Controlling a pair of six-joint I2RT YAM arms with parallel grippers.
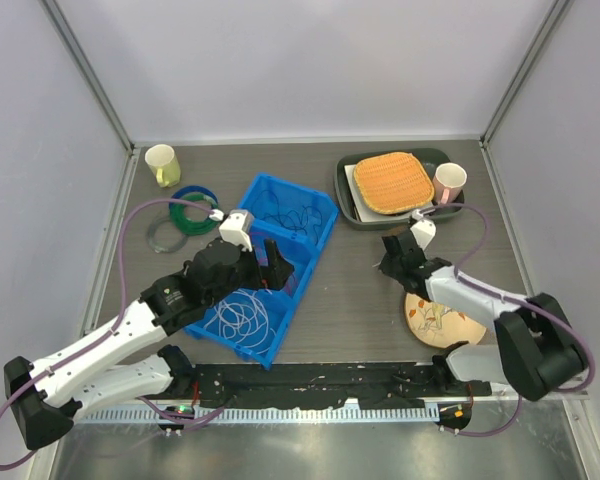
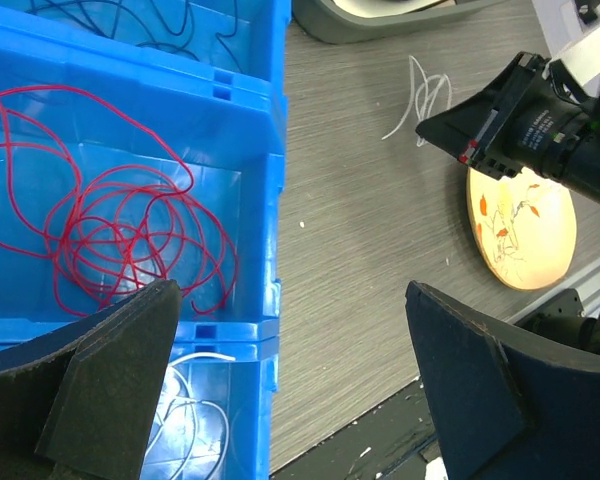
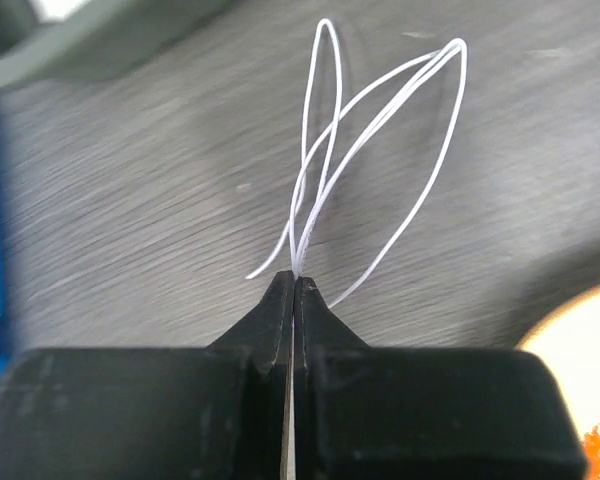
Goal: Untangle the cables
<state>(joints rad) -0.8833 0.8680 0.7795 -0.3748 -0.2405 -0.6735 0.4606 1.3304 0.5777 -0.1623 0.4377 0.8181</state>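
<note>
Pinching is confirmed at the right gripper (image 3: 295, 285): its jaws are pressed together on the white strand (image 3: 330, 135), which is gripped at the point where its loops converge. The strand is found on the bare table (image 1: 360, 300), right of centre, between the blue bin (image 2: 270, 200) and the right edge, just short of the tray (image 1: 345, 190) set along the far edge. The governing relation is the strand's long axis: the narrow loops are laid straight out ahead of the fingertips, in line with the gripper's own axis, with one free end curled off to the left of the pinch. A pull back along that axis, toward the near edge and the plate (image 1: 440, 320), is therefore judged to draw the loops out lengthwise rather than drag them sideways. The left gripper (image 2: 290, 300) is held fully spread above the bin, over the middle compartment where the red cable (image 2: 120, 230) is heaped; the dark cable (image 1: 290, 215) is seen in the far compartment and the white cable (image 1: 245, 315) in the near one. The right arm is plainly the nearer to the strand; no link between the strand and the bin's contents can be made out
</note>
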